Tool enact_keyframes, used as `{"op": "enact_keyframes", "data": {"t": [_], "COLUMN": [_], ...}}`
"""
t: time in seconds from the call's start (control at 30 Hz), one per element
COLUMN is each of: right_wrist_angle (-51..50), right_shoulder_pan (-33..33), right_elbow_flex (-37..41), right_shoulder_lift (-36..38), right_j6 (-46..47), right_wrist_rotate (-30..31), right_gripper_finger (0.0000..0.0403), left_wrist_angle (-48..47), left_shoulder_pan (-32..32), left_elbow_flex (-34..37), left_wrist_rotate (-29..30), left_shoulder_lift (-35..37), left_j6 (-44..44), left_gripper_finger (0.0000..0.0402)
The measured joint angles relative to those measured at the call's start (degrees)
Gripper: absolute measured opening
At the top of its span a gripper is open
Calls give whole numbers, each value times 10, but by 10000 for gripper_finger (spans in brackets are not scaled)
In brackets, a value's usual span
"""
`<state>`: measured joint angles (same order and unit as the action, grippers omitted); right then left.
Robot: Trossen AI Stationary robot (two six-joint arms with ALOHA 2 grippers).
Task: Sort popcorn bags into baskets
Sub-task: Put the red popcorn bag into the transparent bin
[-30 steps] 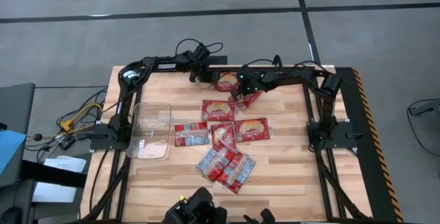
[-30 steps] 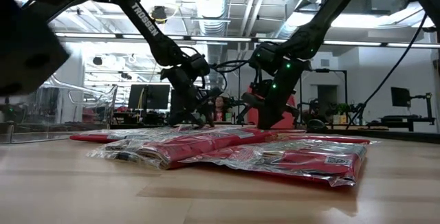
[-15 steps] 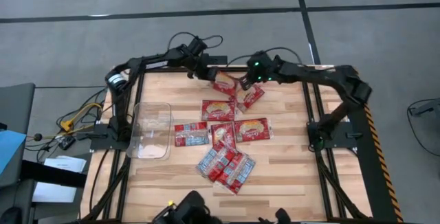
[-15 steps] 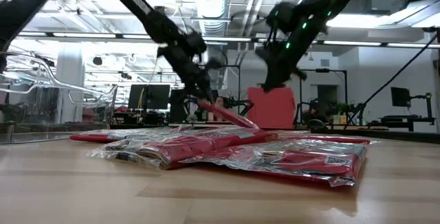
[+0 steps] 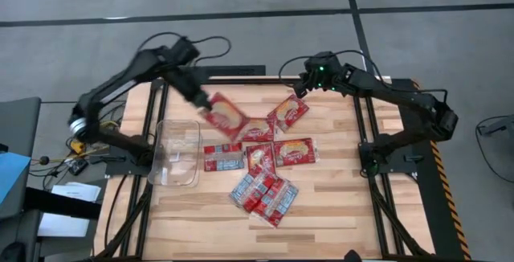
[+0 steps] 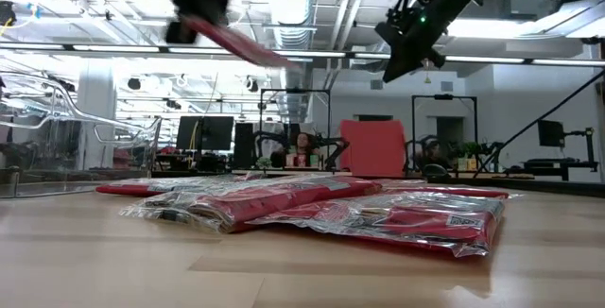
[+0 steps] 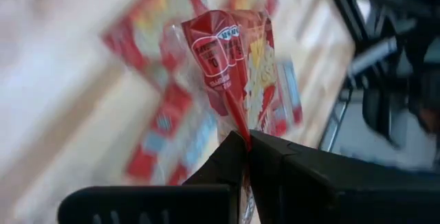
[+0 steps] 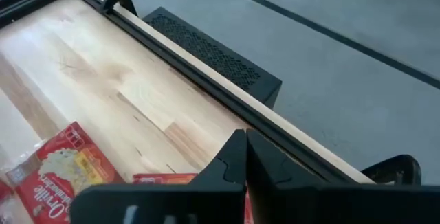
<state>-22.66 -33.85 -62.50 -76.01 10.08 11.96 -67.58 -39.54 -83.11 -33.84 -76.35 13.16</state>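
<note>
1. One red popcorn bag (image 5: 223, 114) with a cream-yellow picture hangs tilted above the table, pinched at its edge.
2. The other red bags (image 5: 263, 165) lie flat, clustered mid-table, some overlapping.
3. A clear plastic tub (image 5: 178, 153) sits beside them.

A small clear plastic rectangular tub (image 5: 177, 153) sits on the pale wooden slatted table (image 5: 337, 206) near its left edge. To the tub's right, flat red rectangular popcorn packets (image 5: 265, 161) lie clustered around the table's middle, several overlapping, with one packet (image 5: 288, 113) toward the far edge. Above the space between tub and cluster, the left gripper (image 5: 195, 101) holds one red packet with a cream-yellow oval picture (image 5: 225, 115) in the air. The right gripper (image 5: 305, 85) hangs over the far edge, just beyond that far packet.
</note>
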Motion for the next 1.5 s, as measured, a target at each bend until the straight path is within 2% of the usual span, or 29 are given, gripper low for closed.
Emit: {"op": "enact_keyframes", "data": {"t": [0.13, 0.3, 0.5, 0.67, 0.73, 1.0, 1.13, 1.23, 1.37, 1.43, 1.5], "right_wrist_angle": [-2, -1, -2, -3, -3, -1, -2, -3, -3, -2, -3], "right_shoulder_pan": [1, 10, 28, 48, 54, 69, 67, 66, 64, 64, 63], "right_elbow_flex": [0, 0, 0, 0, 0, 0, 0, 0, 0, 0, 0], "right_shoulder_lift": [-7, -22, -48, -71, -80, -96, -96, -96, -96, -96, -96], "right_j6": [0, 2, 4, 4, 4, 4, 3, 0, -1, -3, -13], "right_wrist_rotate": [0, -1, -1, -1, -1, -2, -1, -1, -1, -1, -1], "right_gripper_finger": [19, 37, 36, 22, 19, 36, 39, 32, 22, 19, 19], "left_wrist_angle": [-102, -227, -225, -223, -226, -223, -222, -214, -216, -217, -211], "left_shoulder_pan": [18, 46, 71, 84, 86, 119, 127, 127, 140, 162, 199], "left_elbow_flex": [0, 0, 1, 5, 5, 5, 5, 5, 5, 5, 5], "left_wrist_rotate": [12, 94, 123, 187, 222, 215, 294, 372, 384, 393, 426], "left_shoulder_lift": [67, 99, 105, 86, 73, 22, 11, 18, 59, 87, 119], "left_j6": [-28, -104, -196, -201, -175, -203, -111, 31, 212, 303, 415], "left_gripper_finger": [0, 0, 0, 0, 0, 0, 0, 0, 0, 0, 0]}}
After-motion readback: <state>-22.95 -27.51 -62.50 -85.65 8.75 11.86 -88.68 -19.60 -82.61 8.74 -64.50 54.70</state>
